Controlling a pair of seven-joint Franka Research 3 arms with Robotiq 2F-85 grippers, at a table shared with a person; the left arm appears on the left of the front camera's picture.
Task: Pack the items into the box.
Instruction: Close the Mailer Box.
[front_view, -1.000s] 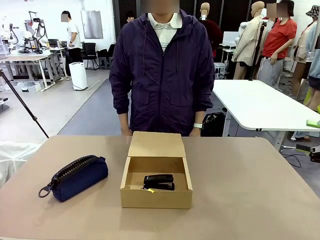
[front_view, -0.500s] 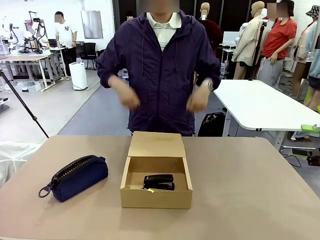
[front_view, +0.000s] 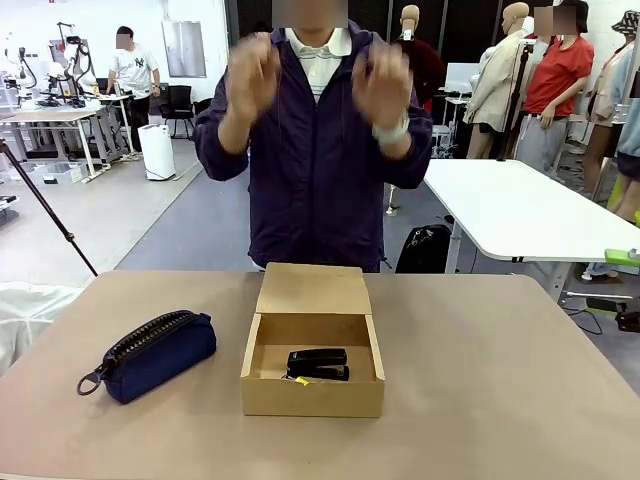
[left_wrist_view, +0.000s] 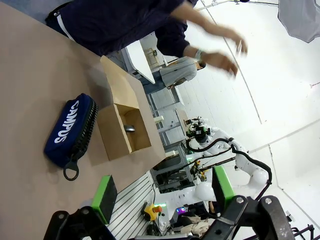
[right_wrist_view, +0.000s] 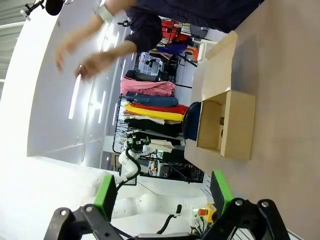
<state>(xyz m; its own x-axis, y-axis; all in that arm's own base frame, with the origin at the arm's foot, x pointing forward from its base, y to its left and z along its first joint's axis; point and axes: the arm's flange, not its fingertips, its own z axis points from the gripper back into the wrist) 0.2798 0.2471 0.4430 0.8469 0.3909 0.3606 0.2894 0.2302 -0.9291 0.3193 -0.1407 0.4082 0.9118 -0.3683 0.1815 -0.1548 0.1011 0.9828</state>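
Stapler (front_view: 318, 364) lies inside the box (front_view: 312, 395), against its front wall. A yellow tip, probably the pen-like tool (front_view: 302, 381), shows just in front of it. Flap lid (front_view: 313, 289) is open behind the box. Pouch (front_view: 155, 353) lies left of the box. Person's hands (front_view: 252, 78) are raised well above it. Left pincer (left_wrist_view: 162, 185) and right pincer (right_wrist_view: 162, 187) are spread and empty.

Judgement: packing looks incomplete. If closing follows, fold the flap forward from behind the box without shifting the box on the counter (front_view: 500, 380).

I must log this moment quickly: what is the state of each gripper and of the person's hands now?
Left gripper, black with green pads: open, empty.
Right gripper, black with green pads: open, empty.
Person's hands: both raised, open, empty.
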